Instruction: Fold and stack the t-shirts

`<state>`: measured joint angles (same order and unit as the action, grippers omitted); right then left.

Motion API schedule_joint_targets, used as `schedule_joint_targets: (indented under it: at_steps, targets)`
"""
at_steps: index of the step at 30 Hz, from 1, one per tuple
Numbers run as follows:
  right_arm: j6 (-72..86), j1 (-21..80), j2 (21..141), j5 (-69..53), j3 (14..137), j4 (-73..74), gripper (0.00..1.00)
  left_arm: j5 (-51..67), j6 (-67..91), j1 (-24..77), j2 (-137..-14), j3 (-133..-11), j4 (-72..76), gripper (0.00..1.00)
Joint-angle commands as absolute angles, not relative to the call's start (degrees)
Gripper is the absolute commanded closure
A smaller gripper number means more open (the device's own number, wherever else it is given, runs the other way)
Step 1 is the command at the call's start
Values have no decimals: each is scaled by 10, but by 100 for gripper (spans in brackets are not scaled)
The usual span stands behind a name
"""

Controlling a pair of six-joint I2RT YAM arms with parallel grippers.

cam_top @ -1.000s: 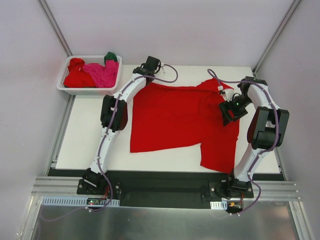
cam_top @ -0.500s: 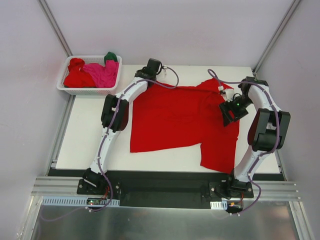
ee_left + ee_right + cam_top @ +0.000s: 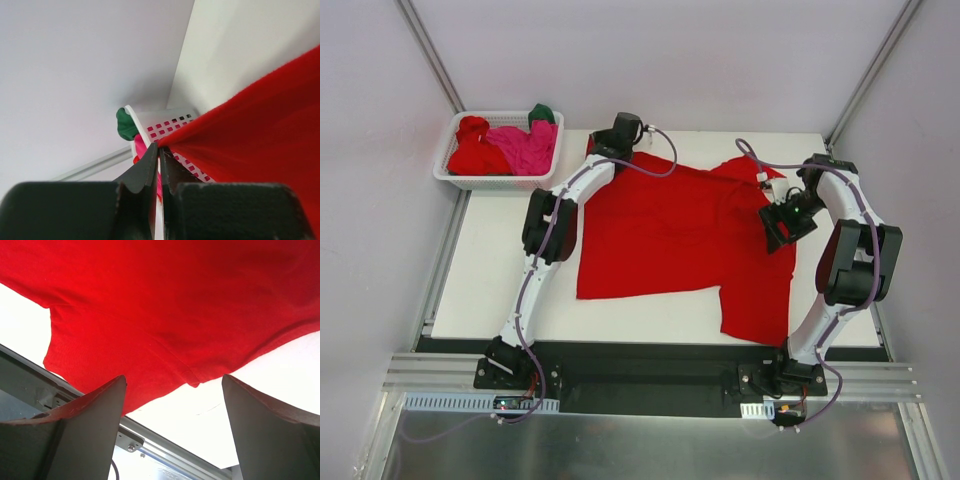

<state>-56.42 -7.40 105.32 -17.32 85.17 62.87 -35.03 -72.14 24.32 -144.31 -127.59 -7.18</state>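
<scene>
The white lattice basket (image 3: 496, 181) sits on the table's far left corner and holds three crumpled t-shirts. A red t-shirt (image 3: 470, 150) fills its left side, a magenta-pink t-shirt (image 3: 525, 148) lies in the middle and right, and a dark green t-shirt (image 3: 542, 113) pokes over the far right rim. In the left wrist view the green cloth hangs over the basket's edge, with pink showing through the lattice holes.

A large red t-shirt (image 3: 670, 235) lies spread across the white table (image 3: 500, 280), one part reaching down towards the near edge on the right. The left gripper (image 3: 159, 152) has its jaws pressed together on this shirt's far left corner, and the cloth is pulled taut away from the pinch. The right gripper (image 3: 173, 381) hovers over the shirt's right side near a sleeve, its jaws wide apart and holding nothing.
</scene>
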Motion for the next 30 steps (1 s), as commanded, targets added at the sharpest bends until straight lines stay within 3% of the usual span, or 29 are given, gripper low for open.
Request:
schedule_joint_targets:
  at_steps: [1,5,6,7,8,9,11,14,18,23,30]
  targets:
    - [-575,-77,1021,-188,847,645,19,-380,-751,235,-1459,-1294,-34,100]
    - [-575,-79,1019,-188,847,647,19,-385,-767,229,-1474,-1290,-27,98]
    - [-575,-79,1019,-189,847,647,19,-388,-777,226,-1478,-1291,-25,85]
    - [-575,-79,1018,-189,847,646,19,-402,-782,224,-1484,-1292,-22,64]
    - [-574,-80,1017,-190,847,647,19,-411,-794,217,-1496,-1294,16,29]
    - [-573,-80,1016,-190,847,647,19,-424,-823,214,-1501,-1297,35,14]
    - [-571,-80,1012,-192,846,647,19,-456,-844,212,-1509,-1317,61,1]
    - [-571,-80,1005,-193,846,649,19,-458,-800,219,-1433,-1262,57,0]
    - [-567,-80,996,-198,840,650,18,-390,-618,254,-1283,-1123,-67,1]
    - [-565,-79,995,-199,839,651,18,-339,-510,296,-1161,-982,-195,2]
    - [-566,-78,998,-200,840,654,19,-205,-348,308,-1172,-1055,-392,4]
